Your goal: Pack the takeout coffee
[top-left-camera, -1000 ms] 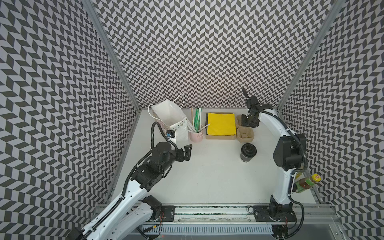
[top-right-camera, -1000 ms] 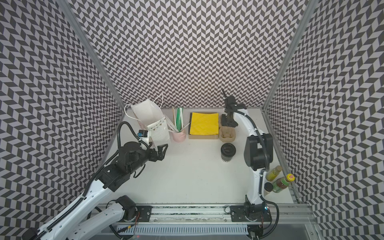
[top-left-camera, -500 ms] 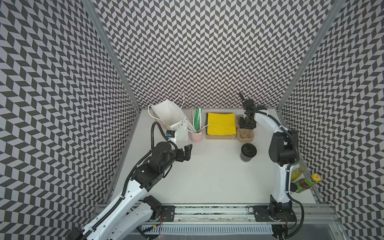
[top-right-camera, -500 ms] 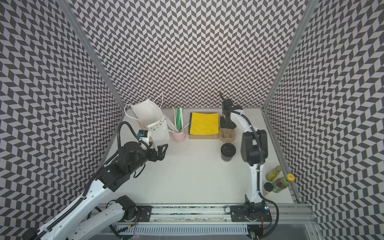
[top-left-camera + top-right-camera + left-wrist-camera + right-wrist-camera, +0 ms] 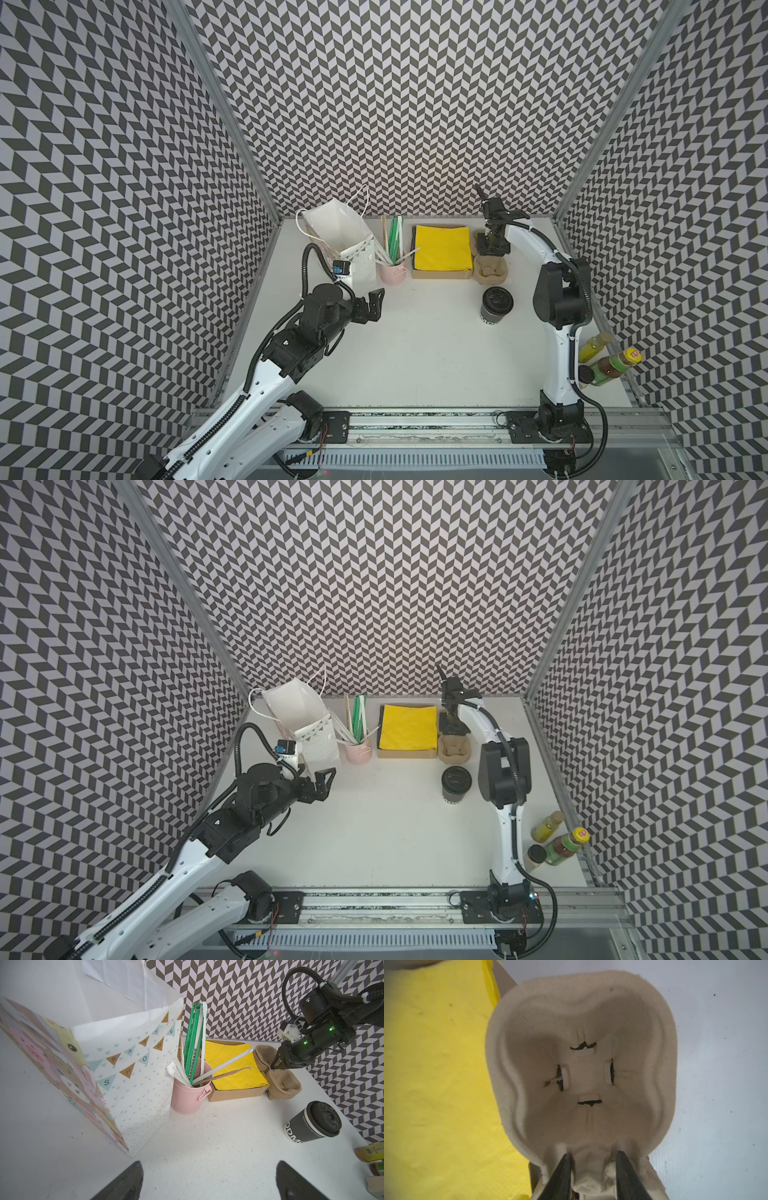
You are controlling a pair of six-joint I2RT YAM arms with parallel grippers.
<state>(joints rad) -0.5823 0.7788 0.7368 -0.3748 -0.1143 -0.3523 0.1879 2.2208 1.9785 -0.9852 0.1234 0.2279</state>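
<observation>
The takeout coffee (image 5: 496, 305) (image 5: 456, 784) is a black paper cup with white lettering and a black lid. It stands upright on the white table and nothing touches it; the left wrist view also shows the takeout coffee (image 5: 315, 1124). Just behind it lies a stack of brown pulp cup carriers (image 5: 492, 270) (image 5: 587, 1074). My right gripper (image 5: 492, 249) (image 5: 592, 1155) points down into the stack. Its fingers close on the middle ridge of the top carrier, one on each side. My left gripper (image 5: 376, 305) (image 5: 207, 1163) hovers open and empty beside the paper bag.
A white gift bag (image 5: 345, 232) stands open at the back left. A pink cup of straws (image 5: 392, 272) and a cardboard box of yellow napkins (image 5: 442, 249) stand beside it. Bottles (image 5: 606, 361) stand at the table's right edge.
My right gripper has come down onto the carrier stack and its jaws have narrowed around the middle ridge. The right arm's elbow has swung in. The left arm has not moved.
</observation>
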